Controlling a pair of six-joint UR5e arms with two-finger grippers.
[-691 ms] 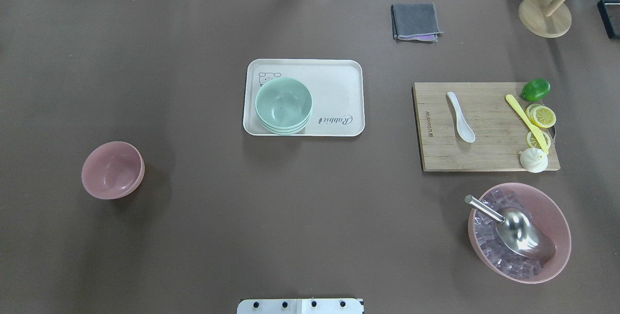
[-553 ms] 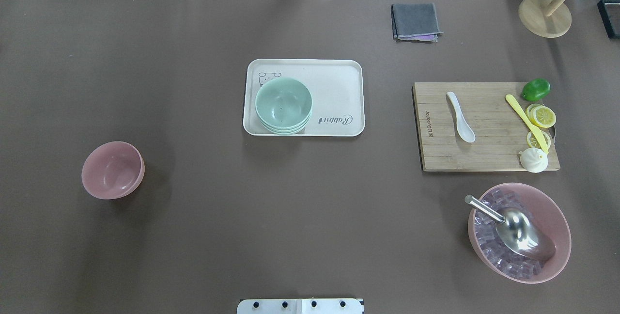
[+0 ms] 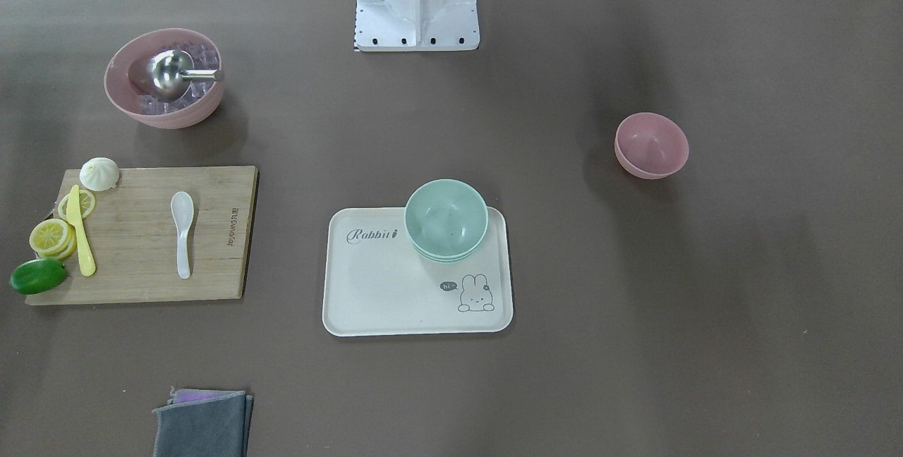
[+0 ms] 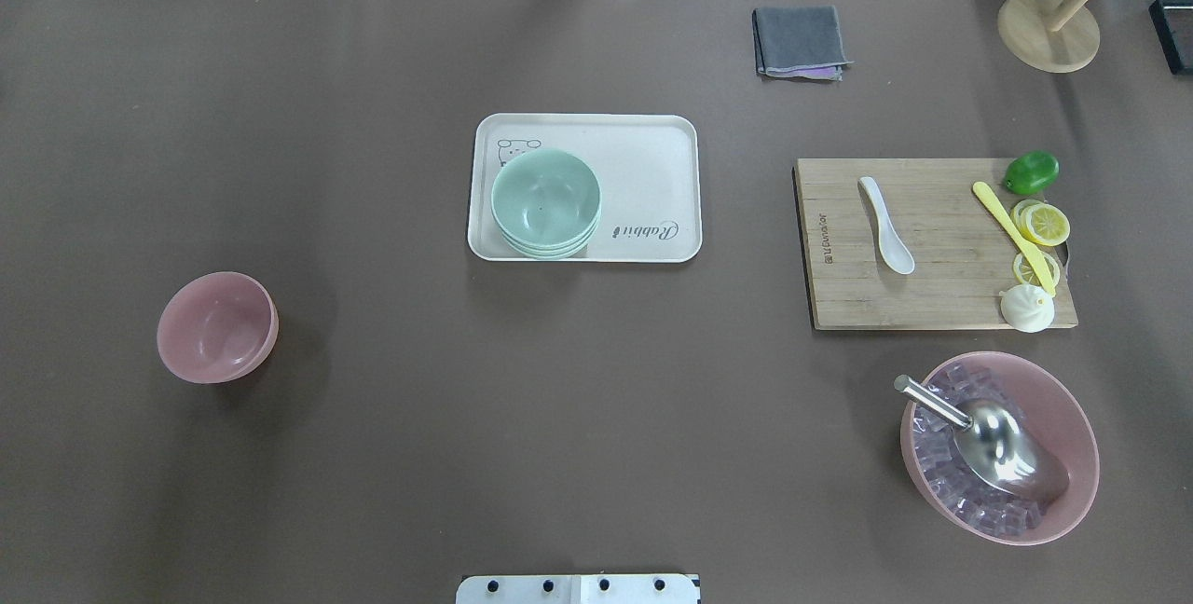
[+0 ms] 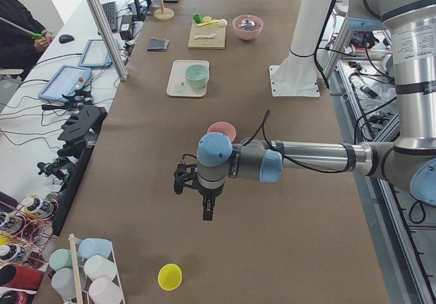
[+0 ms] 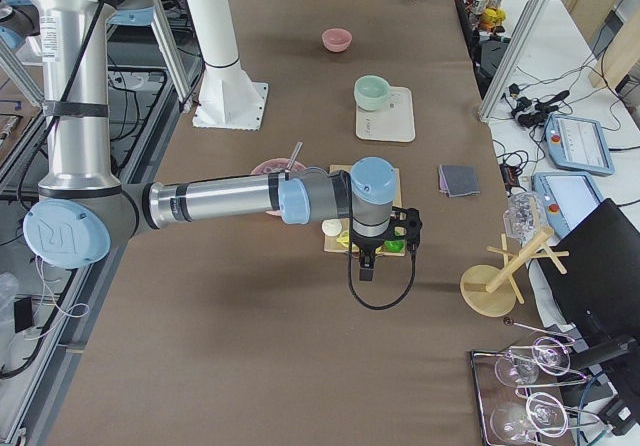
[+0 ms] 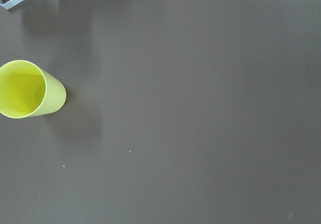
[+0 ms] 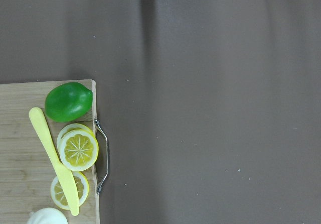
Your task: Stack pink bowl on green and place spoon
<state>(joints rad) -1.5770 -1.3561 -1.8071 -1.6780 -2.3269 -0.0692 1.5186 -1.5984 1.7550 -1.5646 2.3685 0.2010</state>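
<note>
Frankly, neither left gripper nor right gripper grips anything.

**Bench surroundings**

Long table under a matte brown cover sheet, faintly creased toward the far edge. Silver aluminium frame post stands at the table's side. White side bench runs alongside, carrying a grey-framed tablet. Lighting even; shadows soft and diffuse.

I see a pink bowl on the brown counter, mint green bowls on a cream tray printed with a grey rabbit and "Rabbit" lettering, and a white spoon on the tan, wood-grained cutting board.
</note>
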